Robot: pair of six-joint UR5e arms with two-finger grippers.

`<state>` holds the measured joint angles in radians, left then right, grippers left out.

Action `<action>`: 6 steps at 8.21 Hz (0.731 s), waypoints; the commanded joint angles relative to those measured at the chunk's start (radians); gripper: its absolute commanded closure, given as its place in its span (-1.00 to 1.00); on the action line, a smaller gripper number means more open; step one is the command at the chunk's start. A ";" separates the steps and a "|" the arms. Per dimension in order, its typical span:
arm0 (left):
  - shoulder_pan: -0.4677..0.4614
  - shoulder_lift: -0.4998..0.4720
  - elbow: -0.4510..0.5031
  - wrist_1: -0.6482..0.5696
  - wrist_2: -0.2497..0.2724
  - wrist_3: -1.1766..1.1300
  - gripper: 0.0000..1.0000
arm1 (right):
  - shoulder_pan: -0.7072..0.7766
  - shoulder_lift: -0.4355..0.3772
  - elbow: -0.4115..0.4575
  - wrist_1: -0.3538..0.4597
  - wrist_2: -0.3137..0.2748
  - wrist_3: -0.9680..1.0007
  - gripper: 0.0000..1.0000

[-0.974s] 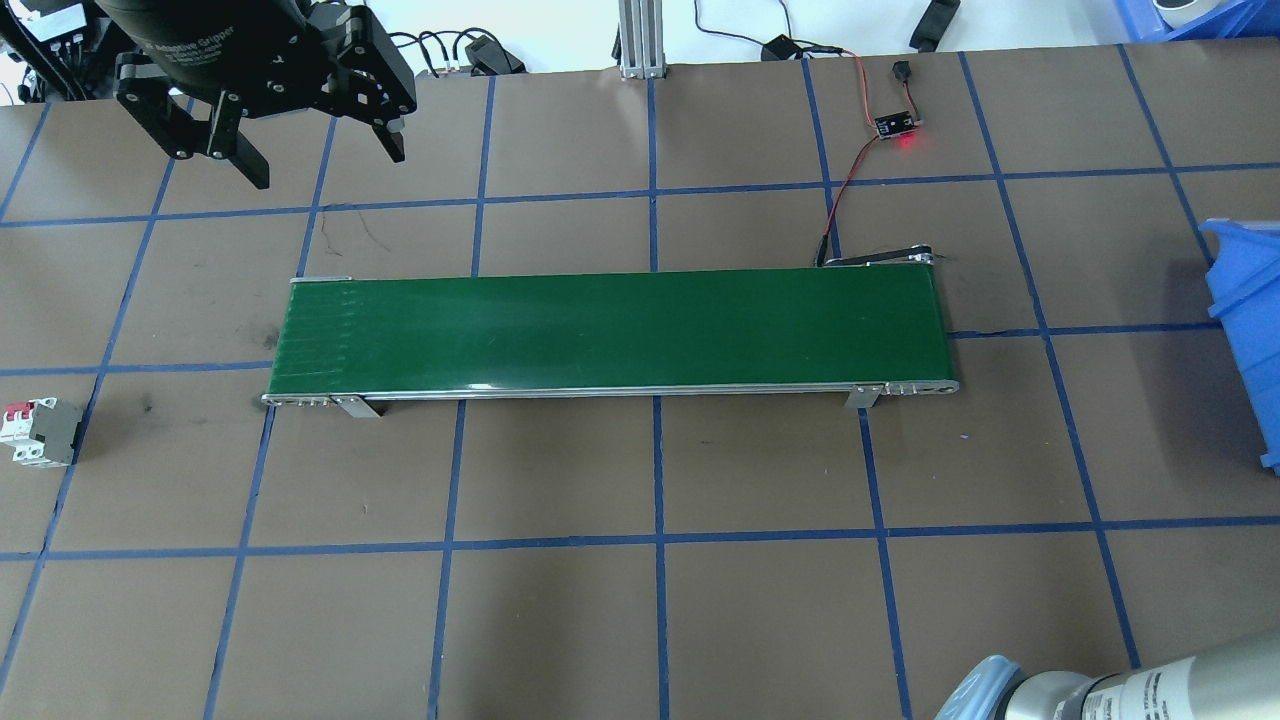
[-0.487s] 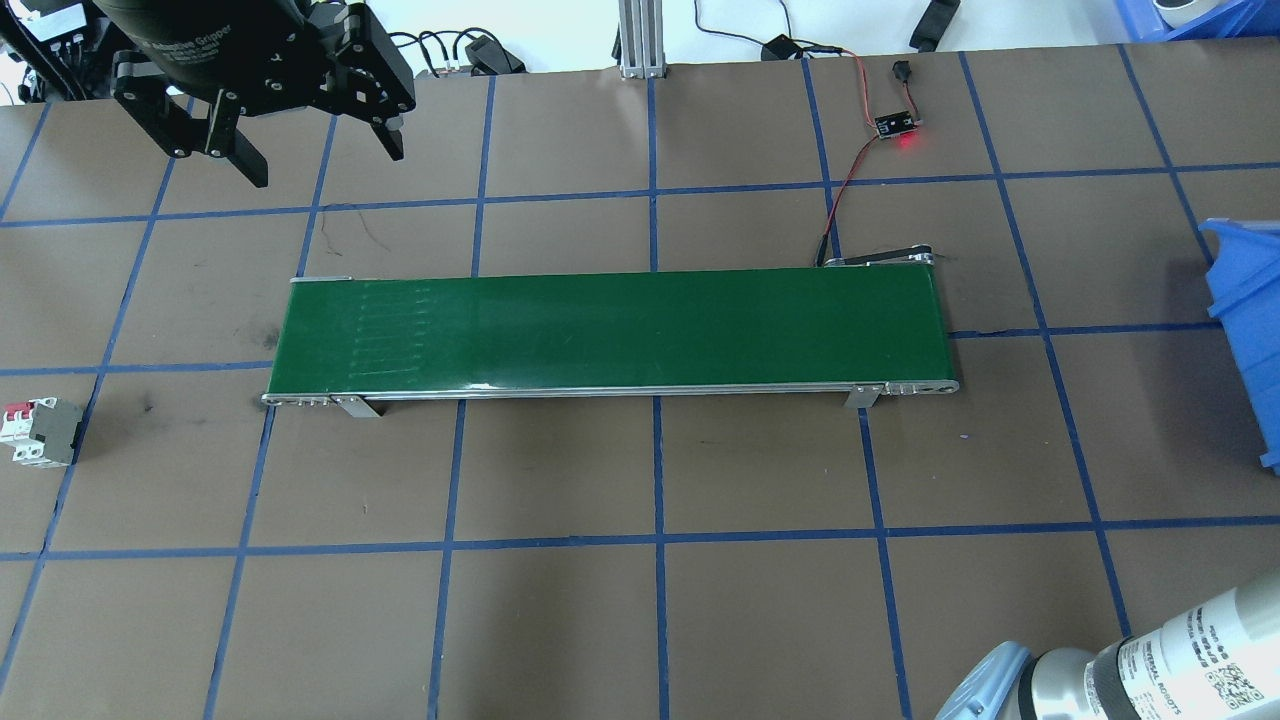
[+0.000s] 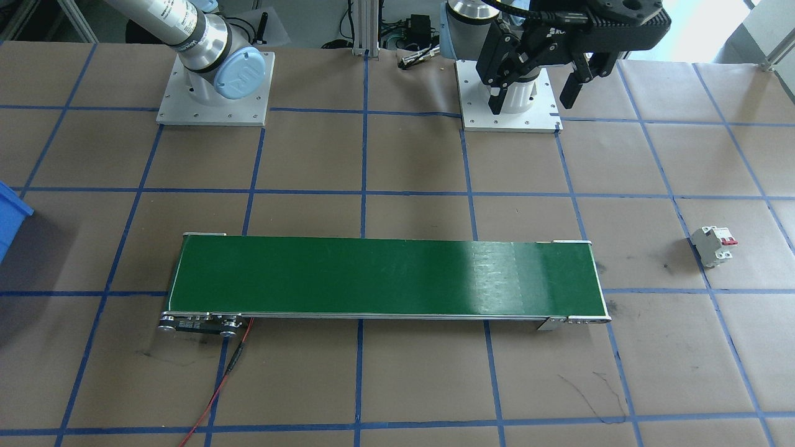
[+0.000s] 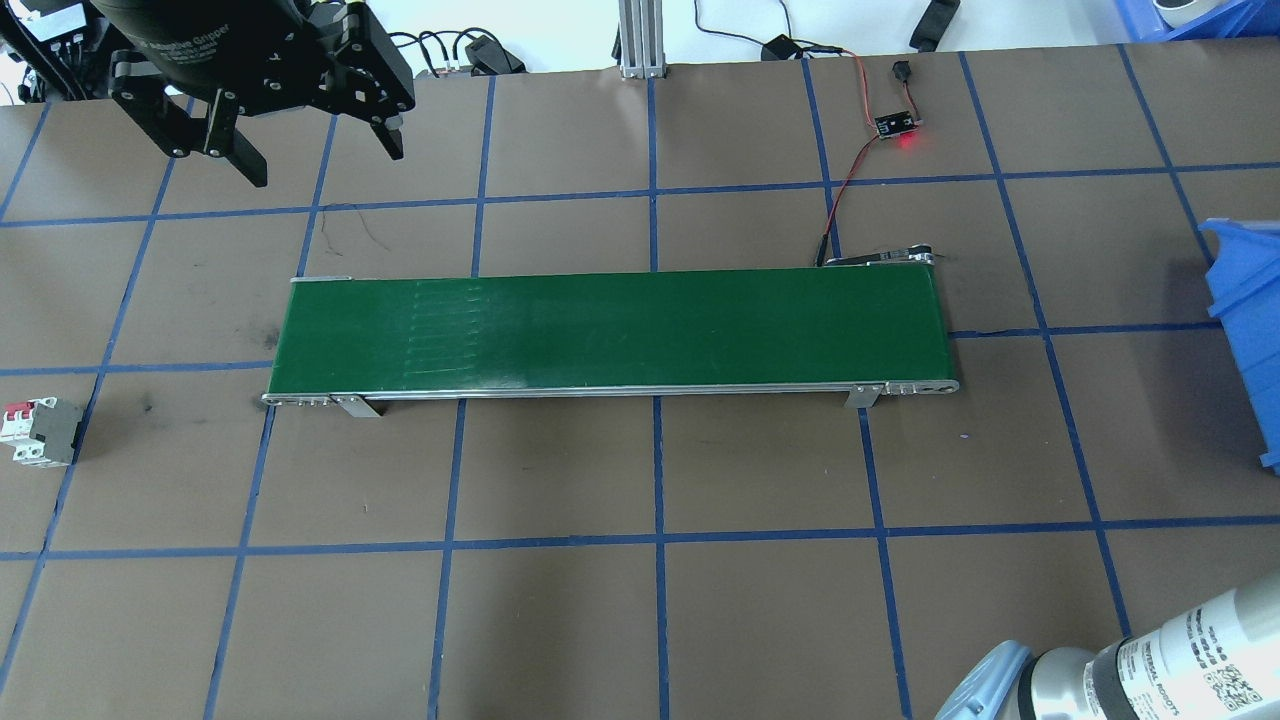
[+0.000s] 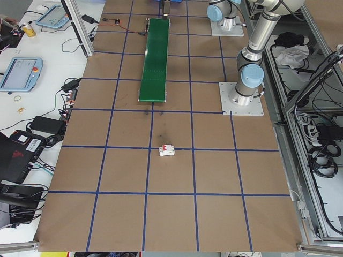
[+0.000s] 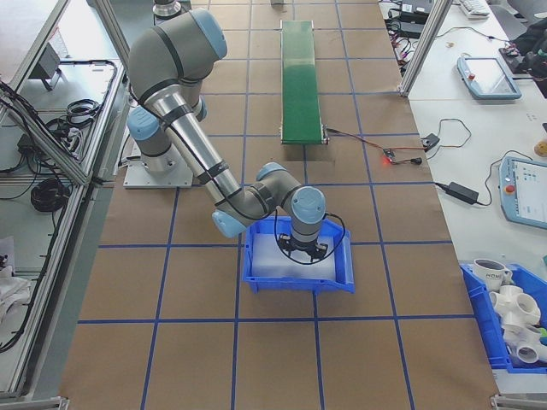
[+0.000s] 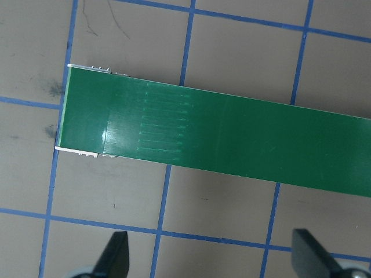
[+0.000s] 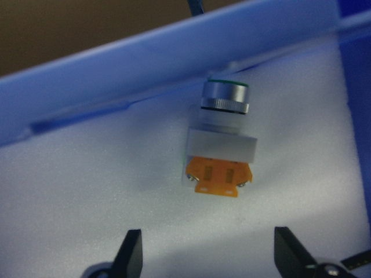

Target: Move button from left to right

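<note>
The button [image 8: 223, 136] lies on its side on white foam inside the blue bin [image 8: 145, 58], showing a silver ring, a thin green cap edge, a whitish body and an orange block. My right gripper [image 8: 208, 255] hangs open just above it, fingers apart and touching nothing; the exterior right view shows the right gripper [image 6: 305, 249] down in the bin [image 6: 299, 284]. My left gripper [image 4: 325, 165] stands open and empty, high over the table's far left corner, beyond the green conveyor belt [image 4: 610, 335].
A white circuit breaker with red levers [image 4: 40, 432] lies on the table left of the belt. A small board with a red light [image 4: 897, 127] is wired to the belt's right end. The bin's edge [image 4: 1245, 340] shows at the table's right side.
The faint streaks on the belt have travelled to the right. My right arm's elbow has shifted at the lower right corner. The left gripper has barely moved.
</note>
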<state>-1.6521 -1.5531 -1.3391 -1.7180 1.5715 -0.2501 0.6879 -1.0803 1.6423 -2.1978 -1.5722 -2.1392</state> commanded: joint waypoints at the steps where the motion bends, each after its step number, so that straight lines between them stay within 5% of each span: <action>1: 0.000 0.005 0.002 -0.002 0.002 -0.005 -1.00 | -0.002 -0.143 0.002 0.155 0.014 0.024 -1.00; 3: -0.002 0.005 0.005 -0.009 -0.001 -0.003 -1.00 | 0.001 -0.254 0.001 0.319 0.026 0.131 -1.00; 6: -0.003 0.021 -0.003 -0.023 0.001 0.000 -1.00 | 0.094 -0.471 -0.002 0.613 0.061 0.588 -1.00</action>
<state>-1.6545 -1.5426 -1.3375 -1.7345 1.5720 -0.2518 0.7086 -1.4289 1.6429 -1.7421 -1.5210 -1.8239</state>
